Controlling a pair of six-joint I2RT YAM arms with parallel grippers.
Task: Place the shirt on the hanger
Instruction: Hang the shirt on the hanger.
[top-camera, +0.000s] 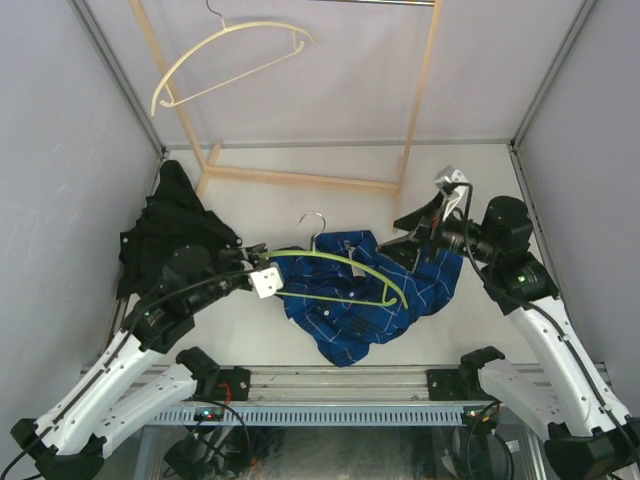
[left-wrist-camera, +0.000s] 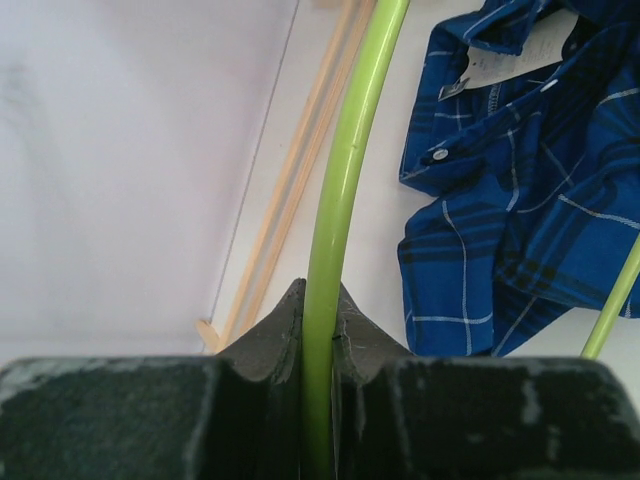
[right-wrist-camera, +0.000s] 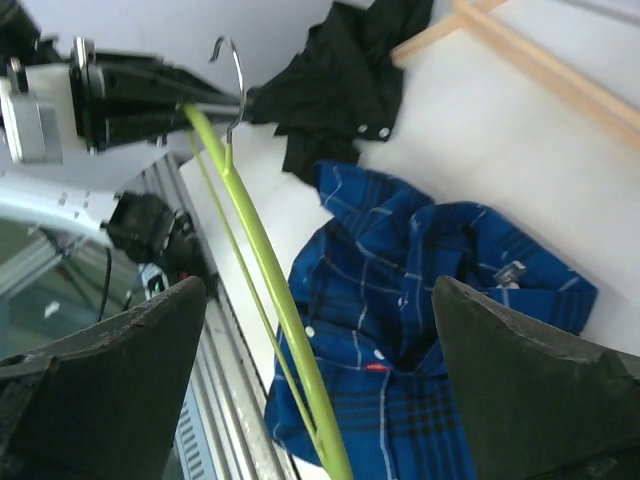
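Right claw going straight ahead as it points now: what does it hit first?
Likely the hanger arm, crossing just ahead of the open right claw, with the shirt behind it; depth is unclear.

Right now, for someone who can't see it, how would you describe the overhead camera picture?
The left gripper holds a lime-green hanger over a crumpled blue plaid shirt, while the right gripper hovers open at the shirt's right edge. A black garment lies to the left, and a cream hanger hangs at the back.
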